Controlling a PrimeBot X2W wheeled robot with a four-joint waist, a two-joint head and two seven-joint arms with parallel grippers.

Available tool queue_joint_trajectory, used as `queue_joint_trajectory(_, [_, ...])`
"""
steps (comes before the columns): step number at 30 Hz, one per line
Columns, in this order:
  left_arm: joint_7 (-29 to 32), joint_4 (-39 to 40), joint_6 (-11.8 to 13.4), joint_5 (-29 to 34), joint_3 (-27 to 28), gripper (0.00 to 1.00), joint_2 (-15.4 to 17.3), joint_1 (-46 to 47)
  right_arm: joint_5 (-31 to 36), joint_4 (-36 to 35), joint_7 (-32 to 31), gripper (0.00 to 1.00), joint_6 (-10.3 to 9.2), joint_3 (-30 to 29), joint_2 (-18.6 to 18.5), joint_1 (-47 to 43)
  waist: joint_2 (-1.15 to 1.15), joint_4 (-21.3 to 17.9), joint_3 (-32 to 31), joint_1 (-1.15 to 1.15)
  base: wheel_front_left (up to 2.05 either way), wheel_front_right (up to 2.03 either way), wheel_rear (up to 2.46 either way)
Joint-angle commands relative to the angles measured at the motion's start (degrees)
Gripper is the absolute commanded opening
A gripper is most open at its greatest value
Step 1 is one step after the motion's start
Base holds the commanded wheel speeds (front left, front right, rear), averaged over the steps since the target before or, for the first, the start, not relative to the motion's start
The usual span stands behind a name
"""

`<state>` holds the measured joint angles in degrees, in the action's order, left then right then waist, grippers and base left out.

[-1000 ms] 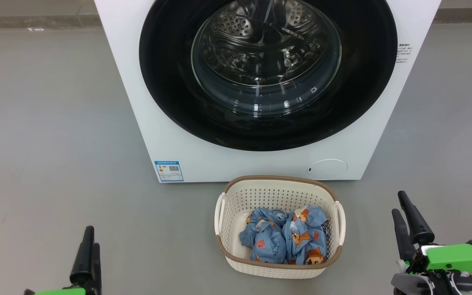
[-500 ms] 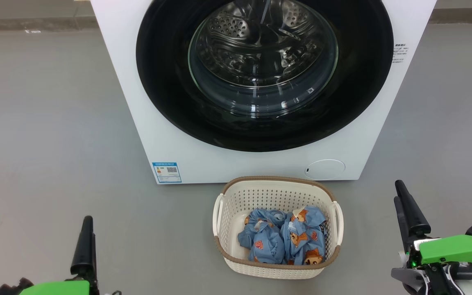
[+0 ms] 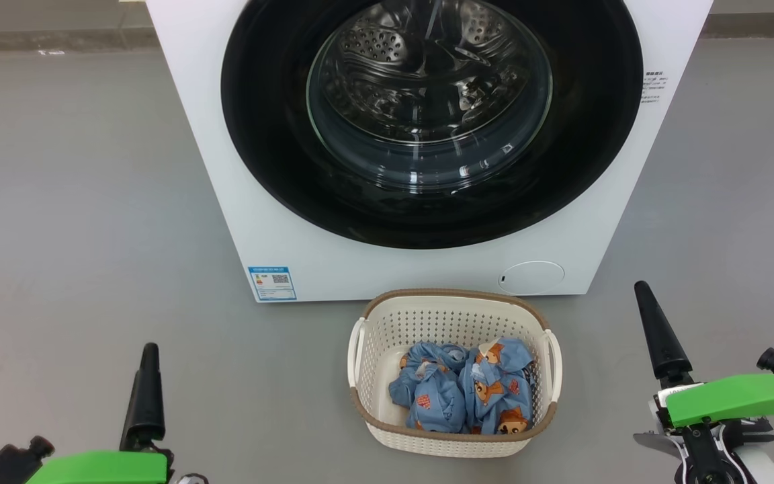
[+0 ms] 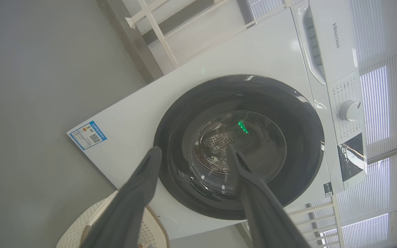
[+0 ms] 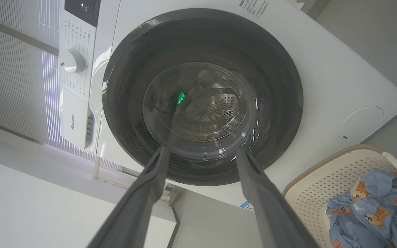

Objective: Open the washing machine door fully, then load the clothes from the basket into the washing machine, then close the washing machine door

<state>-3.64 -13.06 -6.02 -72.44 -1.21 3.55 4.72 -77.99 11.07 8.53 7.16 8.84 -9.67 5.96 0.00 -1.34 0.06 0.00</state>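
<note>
Both my hands are spread and empty, left hand [image 4: 194, 151] and right hand [image 5: 202, 151] flanking the basket [image 3: 454, 296], aimed at the shut washing machine door [image 3: 266, 134] so either can reach it; the clothes [image 3: 467, 393] lie bundled in the basket

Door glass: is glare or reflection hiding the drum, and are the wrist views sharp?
Head view: sharp, thin white streaks on the washing machine door, drum readable. Left wrist view: green reflection on the glass, fingers blurred, blinds blown out. Right wrist view: a green reflection too, fingers soft.
</note>
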Motion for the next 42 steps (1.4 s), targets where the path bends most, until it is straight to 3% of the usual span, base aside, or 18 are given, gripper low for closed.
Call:
queue_joint_trajectory(1, [-0.7, 1.5, -0.6, 1.6, 0.7, 1.00, 1.1, 3.0, 1.6, -1.8, 0.6, 1.00, 0.19, 0.4, -1.0, 3.3, 0.00, 0.0, 0.0, 0.00, 0.00, 0.00, 0.00])
queue_joint_trajectory(25, [-4.8, -2.0, -0.5, 26.9, -1.7, 1.00, 2.1, 5.1, 27.1, 0.8, 2.9, 1.00, 0.25, -0.1, -0.7, 5.7, 0.00, -0.4, 0.2, 0.00, 0.00, 0.00, 0.00])
queue_joint_trajectory(42, [-7.6, -4.4, -0.8, 38.7, -2.4, 1.00, 2.0, 6.7, 41.2, 4.2, 4.4, 1.00, 0.28, -0.7, 0.3, 7.4, 0.00, -0.5, -0.1, 0.00, 0.00, 0.00, 0.00])
